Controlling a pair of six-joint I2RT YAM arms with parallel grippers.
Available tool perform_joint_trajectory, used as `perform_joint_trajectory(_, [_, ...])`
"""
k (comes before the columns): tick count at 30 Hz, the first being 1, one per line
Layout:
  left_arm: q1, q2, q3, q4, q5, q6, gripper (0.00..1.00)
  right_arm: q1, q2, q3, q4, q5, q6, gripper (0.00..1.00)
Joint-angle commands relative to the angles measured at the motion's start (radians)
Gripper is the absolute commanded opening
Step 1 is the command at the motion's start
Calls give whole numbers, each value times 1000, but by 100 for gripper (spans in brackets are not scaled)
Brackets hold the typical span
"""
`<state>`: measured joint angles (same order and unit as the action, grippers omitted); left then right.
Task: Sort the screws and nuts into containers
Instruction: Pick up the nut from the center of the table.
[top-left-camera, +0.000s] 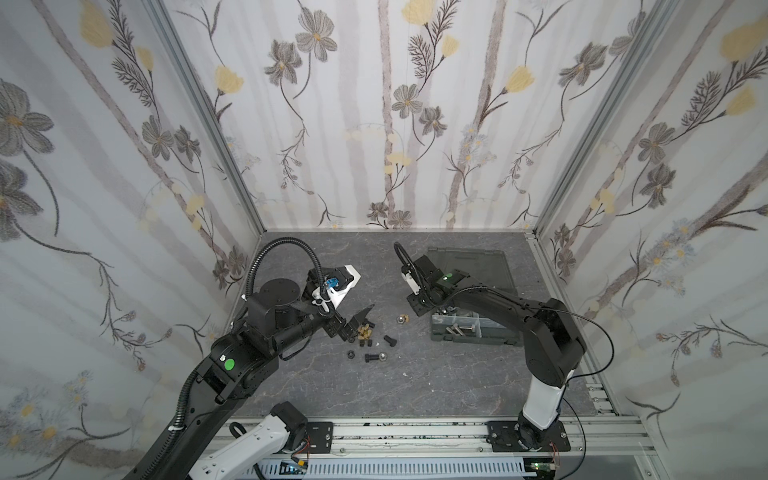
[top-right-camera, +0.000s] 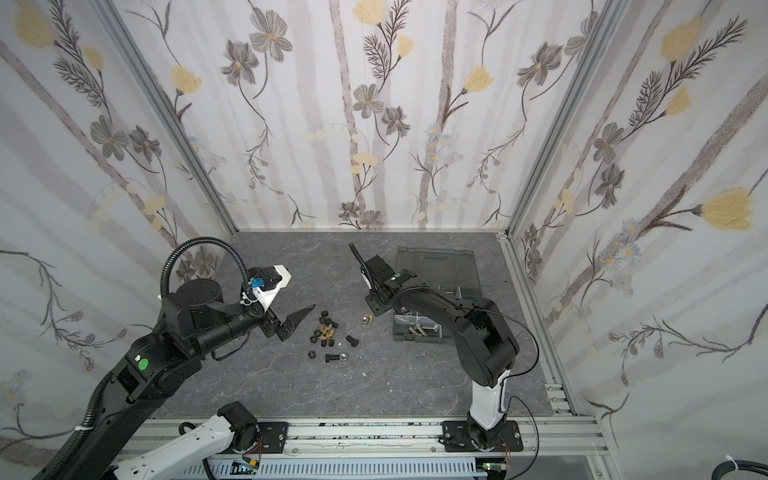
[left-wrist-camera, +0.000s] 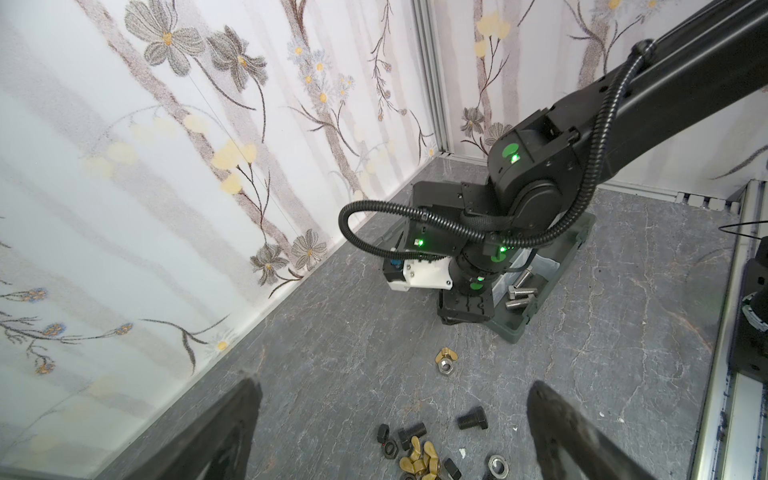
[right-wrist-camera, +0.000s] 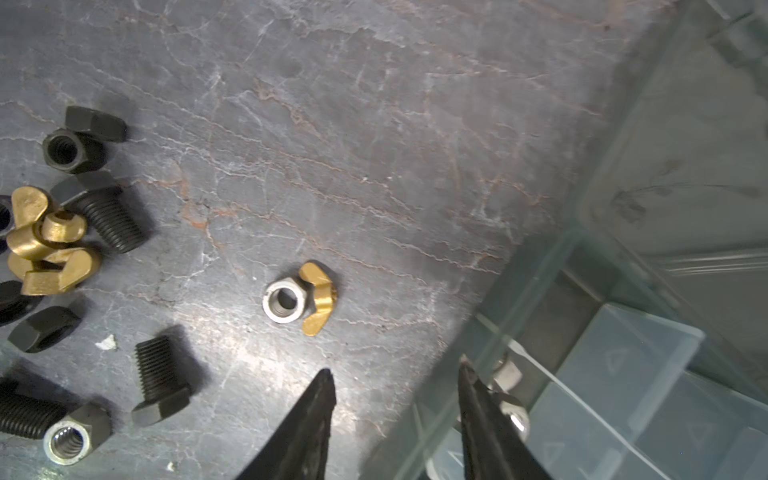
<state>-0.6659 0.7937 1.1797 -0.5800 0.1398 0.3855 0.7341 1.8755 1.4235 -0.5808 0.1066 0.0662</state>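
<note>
Top views: left gripper (top-left-camera: 356, 323) spread wide, empty, right at the pile (top-left-camera: 365, 337) of loose screws and nuts on the bench (top-left-camera: 415, 386). A silver nut (top-right-camera: 365, 319) lies apart, between pile and box (top-left-camera: 469, 340). The right arm (top-left-camera: 498, 303) covers the box's pile-side corner and hides its own tips. Box lid (top-left-camera: 478, 257) flat behind.

Left wrist: pile just ahead, between the fingers, partly cut by the frame edge. Some silver screws (left-wrist-camera: 519, 291) lie in a box compartment. Right arm's tips blocked here too.

Right wrist: right gripper (right-wrist-camera: 395, 365) jaws parted, nothing between; one finger over bench, the other over the box wall. The silver nut touches a wing nut (right-wrist-camera: 318, 299), just ahead of the tips, so the right arm looks nearer for that pick. A black screw (right-wrist-camera: 160, 382) lies roughly in line with the fingers. Shiny bits behind the box-side finger are blurred: nut or screw head, can't tell.
</note>
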Motion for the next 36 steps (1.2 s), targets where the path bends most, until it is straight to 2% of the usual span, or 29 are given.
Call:
perform_joint_trajectory(1, [-1,0,8,8,7,1,100,25,32,28,-1,-43,1,44])
perform_joint_trajectory(4, [0,1,6,10,6,0,100,43,60,40,12,-81,21,38])
perform_joint_trajectory(11, [0,-4,2,12,2,1,100,57,111,43,15,-132,46,39])
perform_joint_trajectory(31, [-1,-18,-9,13,-15,4,100,62,236,101,7,-128,32,40])
perform_joint_trajectory(36, [-1,-16,-5,11,-19,6,100,61,235,92,-3,-110,25,35])
